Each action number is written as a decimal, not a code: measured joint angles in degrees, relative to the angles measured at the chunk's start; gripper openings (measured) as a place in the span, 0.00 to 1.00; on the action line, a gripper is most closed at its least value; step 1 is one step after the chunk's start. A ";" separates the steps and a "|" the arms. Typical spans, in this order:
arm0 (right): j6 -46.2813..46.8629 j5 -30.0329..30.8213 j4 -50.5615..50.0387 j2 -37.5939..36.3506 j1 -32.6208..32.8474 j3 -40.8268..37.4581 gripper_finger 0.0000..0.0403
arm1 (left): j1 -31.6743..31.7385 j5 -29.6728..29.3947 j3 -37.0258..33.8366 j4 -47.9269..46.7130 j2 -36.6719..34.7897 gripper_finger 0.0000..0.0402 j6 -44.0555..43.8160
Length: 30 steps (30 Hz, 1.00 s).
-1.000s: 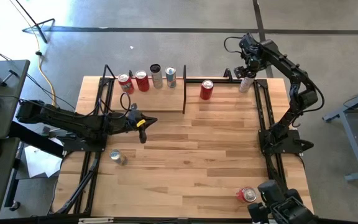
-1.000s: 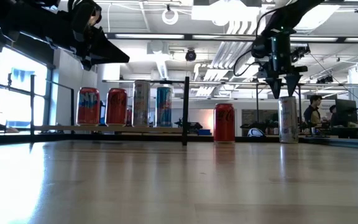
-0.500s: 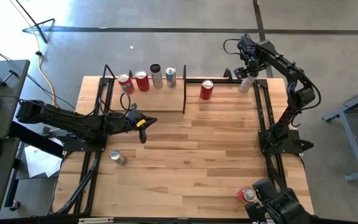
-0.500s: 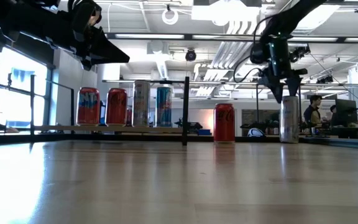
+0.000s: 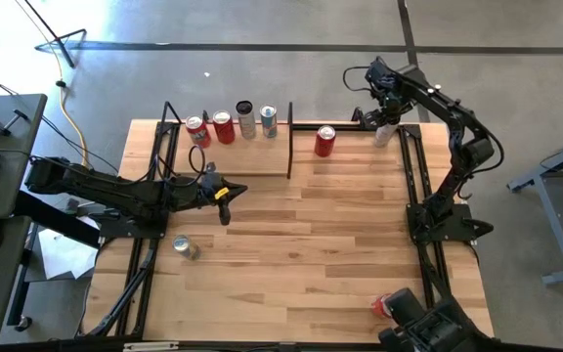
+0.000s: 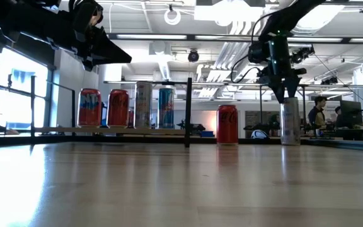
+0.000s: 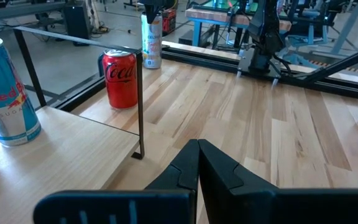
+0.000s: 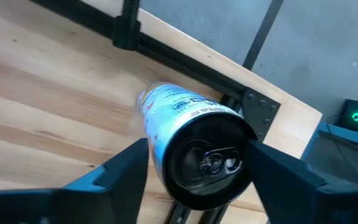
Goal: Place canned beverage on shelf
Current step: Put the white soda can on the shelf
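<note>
A tall silver can (image 5: pixel 385 133) stands upright on its base at the table's far right corner; it also shows in the low view (image 6: pixel 289 126). My right gripper (image 6: pixel 283 94) is over it from above, closing around its top. The shelf (image 5: pixel 247 161) at the far left carries several cans, with a thin end panel (image 5: pixel 290 152). A red cola can (image 5: pixel 324 141) stands on the table right of the panel. My left gripper (image 5: pixel 225 202) is shut and empty, hovering in front of the shelf. My right gripper is closing around the silver can's upper end, just below the rim (image 8: pixel 158 146), with its two fingers (image 8: pixel 126 171), one on each side. The fingers come from above, pointing down. The can stands upright with its base on the table.
A silver can (image 5: pixel 185 247) lies on its side at the near left. A red can (image 5: pixel 389 306) is at the near right by an arm's base. Black frame rails (image 5: pixel 413 176) run along both table sides. Bare planks fill the table's middle.
My right gripper has come down over the silver can's top, gone a little toward the table's left edge, and begun to close on the can. The can still stands on the table.
</note>
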 joint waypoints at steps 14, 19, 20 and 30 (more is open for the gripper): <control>-1.58 1.23 -0.47 0.02 3.23 -0.02 0.18 | 0.00 0.00 0.00 -0.02 0.00 0.00 0.00; -2.47 0.61 -0.44 0.04 4.64 -0.07 0.08 | 0.00 0.00 0.00 -0.03 0.01 0.00 0.00; -2.57 0.45 -0.44 0.04 4.78 -0.07 0.06 | 0.00 0.00 0.00 -0.02 0.00 0.00 0.00; -4.94 -0.77 -1.07 -1.60 5.93 -0.31 0.00 | 0.00 0.00 0.00 -0.04 0.00 0.00 0.00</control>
